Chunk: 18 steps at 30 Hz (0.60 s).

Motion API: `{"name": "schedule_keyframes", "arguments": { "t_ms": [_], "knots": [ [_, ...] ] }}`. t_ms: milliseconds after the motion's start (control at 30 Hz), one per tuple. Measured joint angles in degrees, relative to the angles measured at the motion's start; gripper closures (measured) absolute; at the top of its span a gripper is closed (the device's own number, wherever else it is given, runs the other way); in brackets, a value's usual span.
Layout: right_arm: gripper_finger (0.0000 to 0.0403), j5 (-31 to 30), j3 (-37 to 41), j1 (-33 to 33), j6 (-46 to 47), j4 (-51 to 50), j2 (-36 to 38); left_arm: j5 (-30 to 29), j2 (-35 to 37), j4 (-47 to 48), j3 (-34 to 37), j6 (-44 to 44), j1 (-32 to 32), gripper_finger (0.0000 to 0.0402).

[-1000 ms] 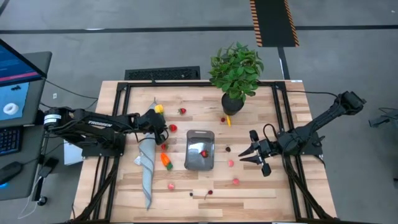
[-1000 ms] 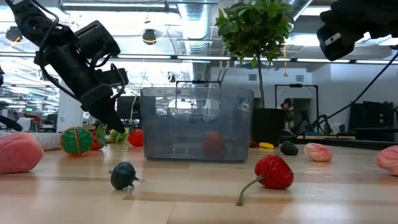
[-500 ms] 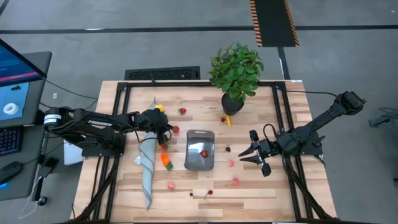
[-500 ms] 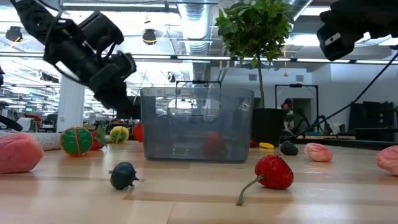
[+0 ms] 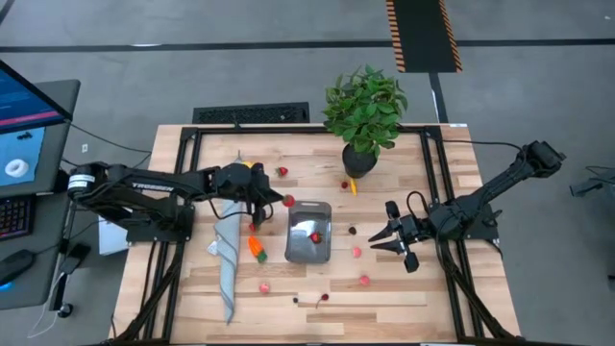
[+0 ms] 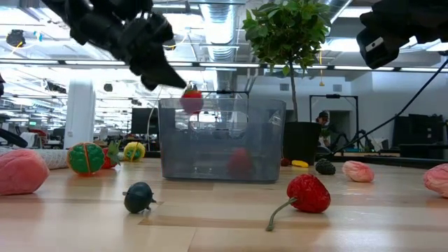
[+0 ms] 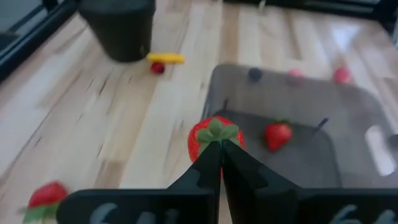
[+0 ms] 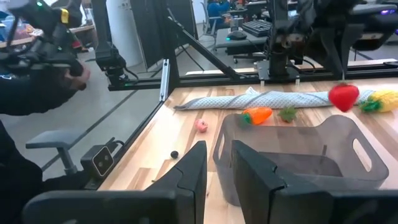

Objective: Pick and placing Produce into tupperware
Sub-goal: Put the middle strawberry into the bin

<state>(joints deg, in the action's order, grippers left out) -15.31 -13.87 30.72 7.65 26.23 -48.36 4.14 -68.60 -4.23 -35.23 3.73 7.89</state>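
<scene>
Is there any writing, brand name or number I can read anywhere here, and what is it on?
Pale lettering along the left arm in the overhead view: too small to read.
Pale marks on the left gripper's base in its wrist view: blurred, unreadable.
Computer screen beside the table: no legible text.
Nothing else carries readable writing.

red toy strawberry with green leafy cap (image 7: 214, 138) | clear greyish rectangular plastic container (image 5: 308, 232), second red berry (image 7: 277, 134) inside | orange toy carrot (image 5: 256, 246) with green top | long grey folded cloth strip (image 5: 229, 255) | pale striped wooden tabletop (image 5: 404, 288) | leafy green plant in black pot (image 5: 363, 112) | yellow piece (image 7: 166, 58) | pink berries (image 5: 356, 252)
</scene>
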Motion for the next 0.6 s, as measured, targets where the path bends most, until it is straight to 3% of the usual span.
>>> {"name": "schedule_keyframes", "arguments": {
  "t_ms": [300,600],
  "knots": [
    [0.0305,-0.02,-0.02,0.00,-0.01,-0.01,0.00,-0.15,-0.28,-0.49,-2.64,0.68,-6.55,0.0401],
    [0.0305,0.00,-0.04,0.00,0.09,-0.03,-0.02,1.67,-11.03,-10.49,-2.70,3.43,-10.25,0.0401]
  ]
}}
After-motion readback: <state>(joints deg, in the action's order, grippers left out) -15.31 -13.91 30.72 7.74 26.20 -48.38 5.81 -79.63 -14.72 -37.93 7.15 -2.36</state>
